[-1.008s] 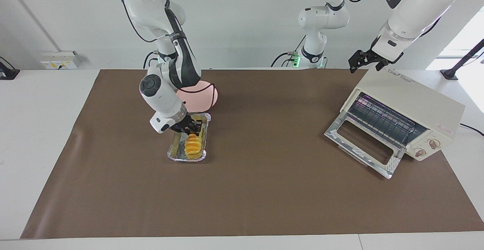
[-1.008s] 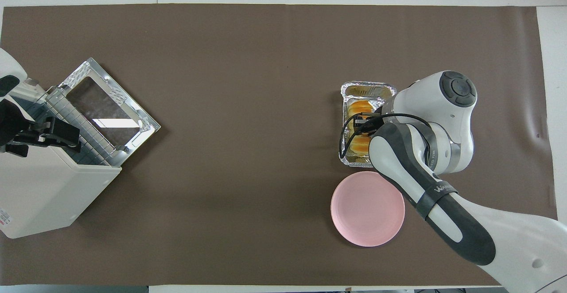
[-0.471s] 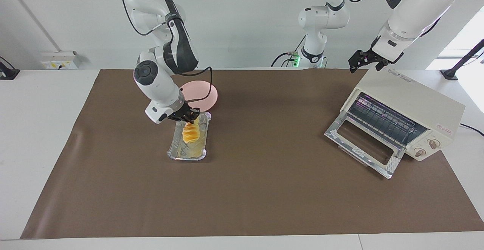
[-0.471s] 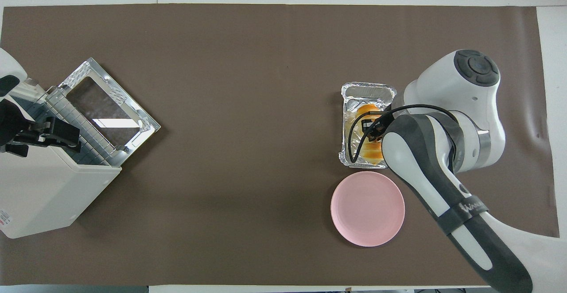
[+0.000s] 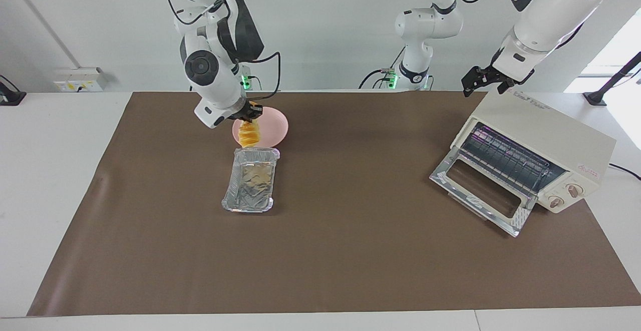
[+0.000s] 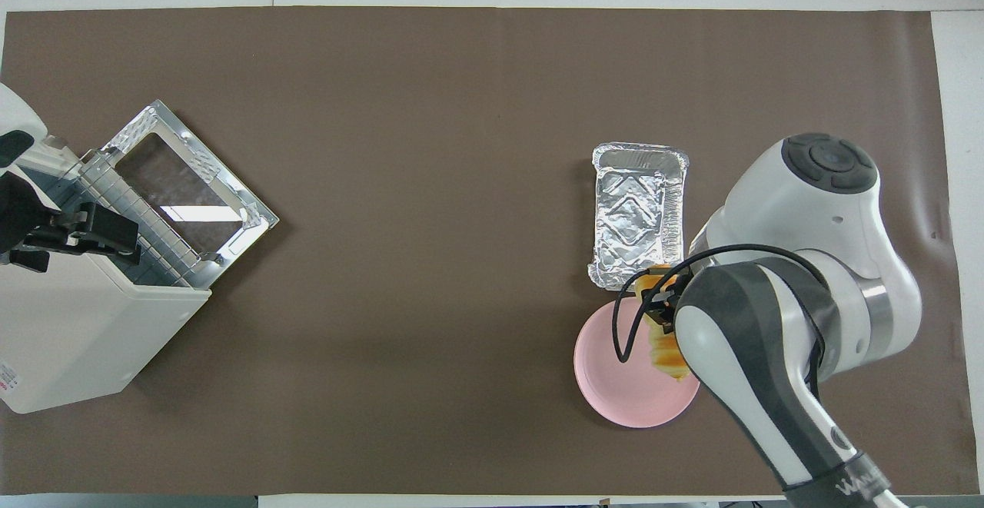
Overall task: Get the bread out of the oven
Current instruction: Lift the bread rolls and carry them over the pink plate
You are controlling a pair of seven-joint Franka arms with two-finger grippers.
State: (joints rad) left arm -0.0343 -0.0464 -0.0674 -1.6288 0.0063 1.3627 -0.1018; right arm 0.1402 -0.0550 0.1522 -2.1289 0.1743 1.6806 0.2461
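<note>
Two arms, two grippers, one of everything else on the brown mat (image 5: 350, 251).

One bread (image 5: 248, 134): small golden-yellow loaf, ridged crosswise like slices, dangling end-down from the right gripper (image 5: 252, 114), clenched on its top end. Hanging in the air over the pink plate (image 5: 273, 126), at the plate's rim closest to the foil tray (image 5: 250, 181). Same thing from overhead: bread (image 6: 667, 354) over the plate (image 6: 615, 373), mostly tucked under the arm's wrist.

One plate: round, smooth, pale pink, shallow rim. Sits near the mat edge on the robots' side, toward the right arm's end.

One foil tray: silver, rectangular, crinkled walls with rounded corners, embossed zigzag floor in the overhead view (image 6: 638, 212). Just beside the plate, farther from the robots, nearly touching it.

One oven (image 5: 546, 135): boxy, cream-white, smooth metal shell, set at an angle toward the left arm's end of the mat. Glass drop-down door (image 5: 481, 191) lying open with a shiny metal frame, wire rack (image 5: 511, 158) visible inside, two round knobs (image 5: 566, 196) at one end of the front.

Left gripper (image 5: 475, 81) hovering over the oven's open front, black fingers spread, gripping nothing.
</note>
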